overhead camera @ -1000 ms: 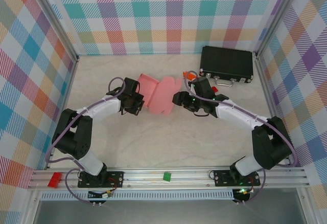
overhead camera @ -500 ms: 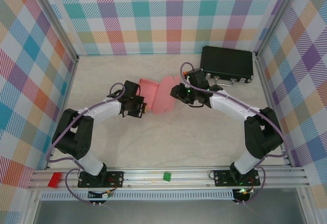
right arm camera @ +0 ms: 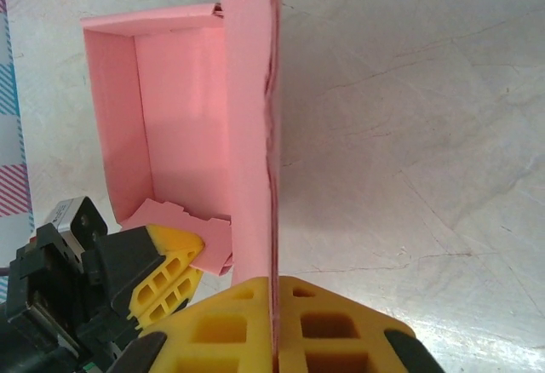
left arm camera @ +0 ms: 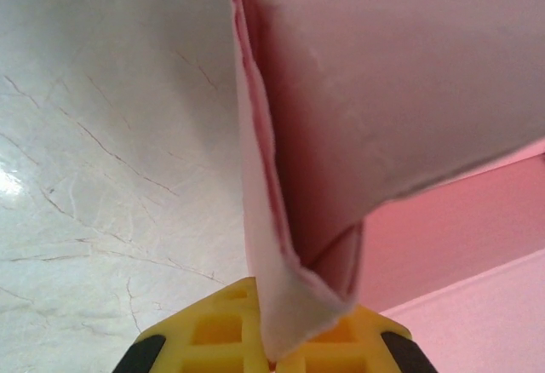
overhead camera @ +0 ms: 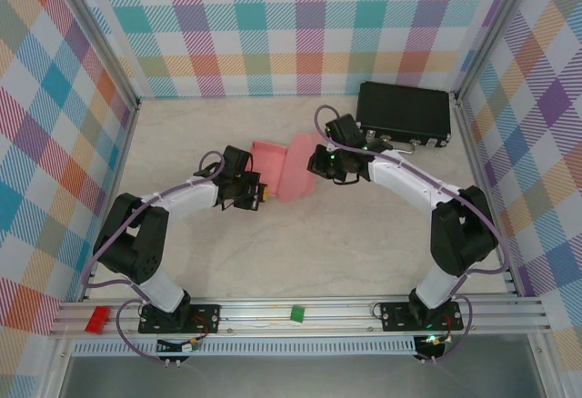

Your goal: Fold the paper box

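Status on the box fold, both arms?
Both shut: left gripper on paper box, right gripper on its raised flap. Box half-formed. Behind it, black case, apart.

Right hand (right arm camera: 274, 309) pinches paper box (right arm camera: 174, 100) flap, apparently folded double.

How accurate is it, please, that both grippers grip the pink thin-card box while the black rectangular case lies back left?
No: the top external view shows the black rectangular case back right; the left gripper and right gripper do grip the pink thin-card box.
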Motion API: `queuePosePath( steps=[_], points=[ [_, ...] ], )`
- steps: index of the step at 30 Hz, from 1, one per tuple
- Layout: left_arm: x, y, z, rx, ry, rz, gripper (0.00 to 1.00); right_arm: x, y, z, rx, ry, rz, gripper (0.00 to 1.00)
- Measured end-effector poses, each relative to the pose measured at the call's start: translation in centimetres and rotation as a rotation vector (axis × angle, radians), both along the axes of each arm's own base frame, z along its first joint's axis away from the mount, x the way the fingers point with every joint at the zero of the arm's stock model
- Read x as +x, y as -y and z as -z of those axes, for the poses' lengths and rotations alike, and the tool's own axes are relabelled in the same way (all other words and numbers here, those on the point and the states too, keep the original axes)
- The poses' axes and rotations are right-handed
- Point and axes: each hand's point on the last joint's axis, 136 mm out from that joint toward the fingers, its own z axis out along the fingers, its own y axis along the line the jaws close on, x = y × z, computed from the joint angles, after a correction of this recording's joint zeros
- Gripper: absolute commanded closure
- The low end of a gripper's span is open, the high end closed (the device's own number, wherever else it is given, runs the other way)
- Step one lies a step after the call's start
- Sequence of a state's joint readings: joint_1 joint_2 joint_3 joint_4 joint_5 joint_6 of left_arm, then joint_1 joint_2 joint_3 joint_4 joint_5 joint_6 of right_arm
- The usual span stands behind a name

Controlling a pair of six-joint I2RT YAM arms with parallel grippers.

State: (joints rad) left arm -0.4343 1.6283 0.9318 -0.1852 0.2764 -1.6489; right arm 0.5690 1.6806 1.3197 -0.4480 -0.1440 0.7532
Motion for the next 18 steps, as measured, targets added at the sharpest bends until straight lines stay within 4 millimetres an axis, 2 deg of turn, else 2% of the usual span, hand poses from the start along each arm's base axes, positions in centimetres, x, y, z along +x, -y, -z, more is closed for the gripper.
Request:
queuePosePath(
  steps=[5,9,18],
  points=[
    [-0.4,0.6,0.2,-0.036,-0.012,-0.005,0.71,0.0,0.1,-0.3,-0.058,0.002,-0.016,0.94],
    [-0.4,1.1,0.2,-0.06,-0.013,0.001,0.62,-0.1,0.6,0.2,-0.107,-0.015,-0.021,0.93],
    [-0.2,1.2,0.3,-0.066,0.021,0.006,0.24,0.2,1.0,0.5,-0.17,-0.031,-0.034,0.93]
  ],
)
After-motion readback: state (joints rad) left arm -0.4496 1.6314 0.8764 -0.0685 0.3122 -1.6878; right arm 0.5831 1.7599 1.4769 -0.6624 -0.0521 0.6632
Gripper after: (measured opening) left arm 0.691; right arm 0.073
